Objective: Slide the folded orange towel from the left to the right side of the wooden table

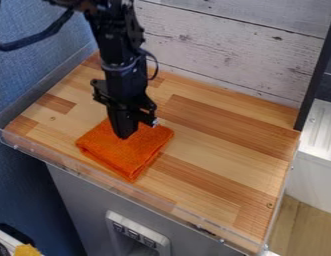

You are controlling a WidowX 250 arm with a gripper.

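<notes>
The black gripper (125, 134) hangs straight down at the left-centre of the wooden counter, its tip over the upper part of an orange cloth (131, 154). The cloth lies folded in a rough square on the counter (218, 145), its nearest corner pointing to the front edge. The gripper's tip appears to touch the cloth or sit just above it; which of the two cannot be told. Part of the cloth's far side is hidden behind the gripper.
A low clear rim (114, 185) runs along the counter's front and left edges. Whitewashed planks (228, 47) stand at the back, with a black post (318, 70) at the right. Beyond it is a white ridged surface (321, 130).
</notes>
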